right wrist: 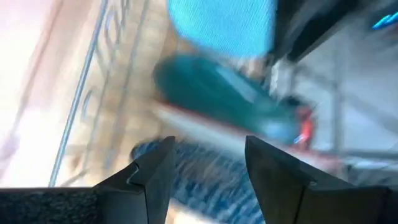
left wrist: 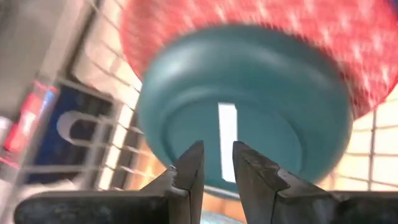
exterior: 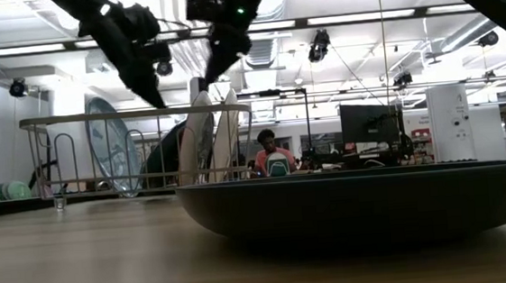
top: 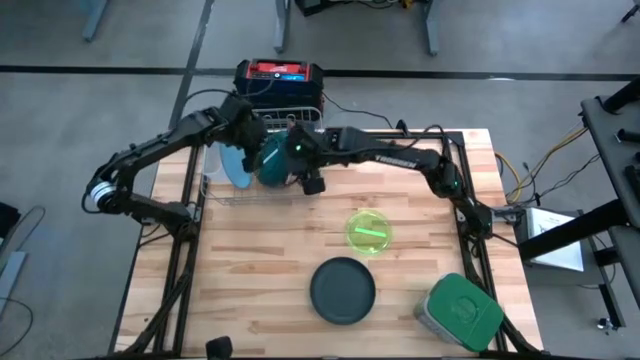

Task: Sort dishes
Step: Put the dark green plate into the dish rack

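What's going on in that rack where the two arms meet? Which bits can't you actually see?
- High view: the arms cover the rack; only a blue plate and teal bowl show.
- Low view: the grey plate fills the foreground; both claws show above the rack.
- Right wrist view: motion blur; dishes are smears.

The dishes sit in two groups relative to the wire rack [top: 262,150] at the far edge of the counter. Standing on edge in the rack are a light blue plate [top: 232,165] at its left end, a dark teal bowl [top: 272,162] beside it whose round base with a raised foot ring shows in the left wrist view [left wrist: 249,112], a reddish dish [left wrist: 348,37] close behind the teal one, and white plates [exterior: 216,135] upright between the wires. Well in front of the rack, flat on the counter, lie a translucent lime green bowl [top: 369,231], open side up, and nearer still a dark grey-teal plate [top: 342,290], also flat
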You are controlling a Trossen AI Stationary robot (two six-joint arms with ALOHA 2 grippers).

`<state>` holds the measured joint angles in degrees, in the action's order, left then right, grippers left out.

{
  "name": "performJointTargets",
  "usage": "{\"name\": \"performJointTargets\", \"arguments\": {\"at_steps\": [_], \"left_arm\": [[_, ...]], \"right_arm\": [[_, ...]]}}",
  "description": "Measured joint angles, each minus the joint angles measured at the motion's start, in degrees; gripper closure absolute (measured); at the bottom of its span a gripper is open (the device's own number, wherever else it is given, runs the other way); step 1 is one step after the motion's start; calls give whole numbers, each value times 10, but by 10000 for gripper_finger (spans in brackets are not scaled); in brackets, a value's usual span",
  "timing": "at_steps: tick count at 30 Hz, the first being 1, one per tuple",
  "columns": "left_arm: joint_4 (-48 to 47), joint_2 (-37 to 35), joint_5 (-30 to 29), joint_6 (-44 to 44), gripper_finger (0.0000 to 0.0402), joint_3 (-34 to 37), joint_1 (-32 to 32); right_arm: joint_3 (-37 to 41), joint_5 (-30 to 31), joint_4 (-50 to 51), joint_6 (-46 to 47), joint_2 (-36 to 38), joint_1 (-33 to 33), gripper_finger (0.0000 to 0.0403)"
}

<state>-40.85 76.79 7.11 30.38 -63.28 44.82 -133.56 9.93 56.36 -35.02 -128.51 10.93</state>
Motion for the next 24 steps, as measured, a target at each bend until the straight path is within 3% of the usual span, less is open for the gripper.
{"name": "performJointTargets", "arguments": {"at_steps": [6,10,19,24], "left_arm": [[-2,5,0,-23,328,-52,-1],[-43,6,9,-12,328,-63,-12],[-101,0,11,2,330,-48,-47],[-102,-17,13,6,354,-64,-101]], "right_arm": [[12,-72,80,94,42,46,220],[63,-72,112,122,61,64,220],[228,-57,71,149,165,58,220],[317,-150,48,162,254,46,220]]}}
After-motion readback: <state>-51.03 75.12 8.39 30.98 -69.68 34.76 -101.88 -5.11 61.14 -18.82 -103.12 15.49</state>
